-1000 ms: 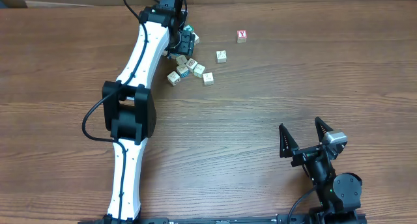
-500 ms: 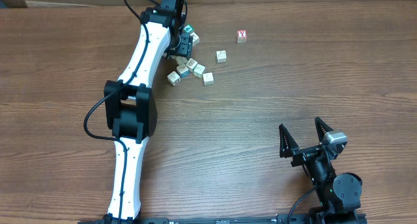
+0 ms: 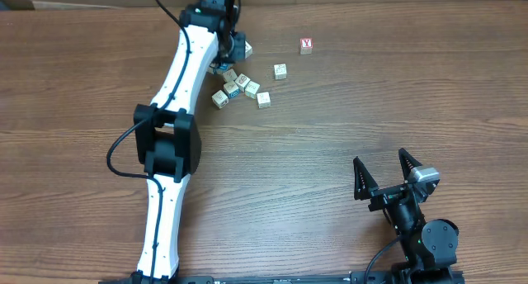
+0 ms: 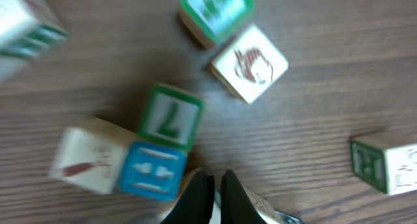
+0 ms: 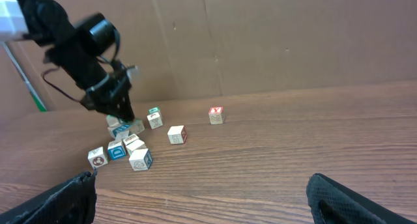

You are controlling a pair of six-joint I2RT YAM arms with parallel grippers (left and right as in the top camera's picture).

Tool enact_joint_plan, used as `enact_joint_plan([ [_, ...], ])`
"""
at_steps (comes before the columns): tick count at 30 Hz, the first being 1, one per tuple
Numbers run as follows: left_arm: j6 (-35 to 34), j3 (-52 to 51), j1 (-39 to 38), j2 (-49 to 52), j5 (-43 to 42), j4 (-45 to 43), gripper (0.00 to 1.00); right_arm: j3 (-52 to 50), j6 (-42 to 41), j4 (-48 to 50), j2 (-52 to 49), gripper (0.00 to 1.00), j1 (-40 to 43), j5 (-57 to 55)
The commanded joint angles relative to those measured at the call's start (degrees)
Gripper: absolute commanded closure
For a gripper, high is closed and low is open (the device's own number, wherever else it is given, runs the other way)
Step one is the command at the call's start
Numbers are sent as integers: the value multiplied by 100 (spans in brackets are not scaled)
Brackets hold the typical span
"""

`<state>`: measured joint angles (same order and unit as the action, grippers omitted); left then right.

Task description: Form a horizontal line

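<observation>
Small pale wooden cubes [image 3: 242, 81] lie in a loose cluster at the far side of the table, not in a straight row. My left gripper [image 3: 226, 58] hangs over the cluster's far edge. In the left wrist view it [image 4: 213, 188] is shut, its black fingertips [image 4: 199, 195] almost touching with nothing seen between them. Just past the tips lie a blue-faced cube [image 4: 153, 170], a green "7" cube [image 4: 171, 116] and a pale cube with a brown drawing [image 4: 249, 62]. My right gripper [image 3: 384, 175] stands wide open near the front right, far from the cubes [image 5: 140, 159].
A cube with a red "Y" [image 3: 307, 44] sits alone to the right of the cluster, and a single pale cube [image 3: 280, 71] lies between them. A brown wall [image 5: 260, 42] stands behind the table. The left arm [image 3: 169, 144] stretches across the left half.
The left gripper's fingers have closed from open to shut, and it has shifted slightly toward the far edge of the cluster. The right arm has not moved.
</observation>
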<state>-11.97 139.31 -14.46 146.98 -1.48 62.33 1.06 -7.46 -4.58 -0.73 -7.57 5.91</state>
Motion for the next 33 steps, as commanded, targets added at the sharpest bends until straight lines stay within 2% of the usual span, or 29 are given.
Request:
enact_joint_plan([
  [1, -22, -160, -122, 306, 232, 7, 95, -59, -15, 20, 28, 0, 20, -44],
  [10, 269, -160, 87, 313, 1805, 337, 87, -59, -15, 20, 28, 0, 20, -44],
  [15, 273, -160, 376, 313, 1735, 444, 81, -59, -15, 20, 28, 0, 20, -44],
  [20, 166, -157, 629, 313, 1172, 417, 71, -59, -15, 20, 28, 0, 20, -44],
  [25, 345, -157, 682, 313, 87, 103, 42, -59, -15, 20, 28, 0, 20, -44],
  [27, 417, -157, 656, 313, -166, -37, 33, -59, -15, 20, 28, 0, 20, -44],
  [28, 435, -157, 629, 313, -219, -96, 25, -59, -15, 20, 28, 0, 20, -44],
  [30, 525, -157, 568, 313, -256, -208, 17, -59, -15, 20, 28, 0, 20, -44],
  [33, 741, -157, 450, 313, -269, -365, 13, -59, -15, 20, 28, 0, 20, -44],
])
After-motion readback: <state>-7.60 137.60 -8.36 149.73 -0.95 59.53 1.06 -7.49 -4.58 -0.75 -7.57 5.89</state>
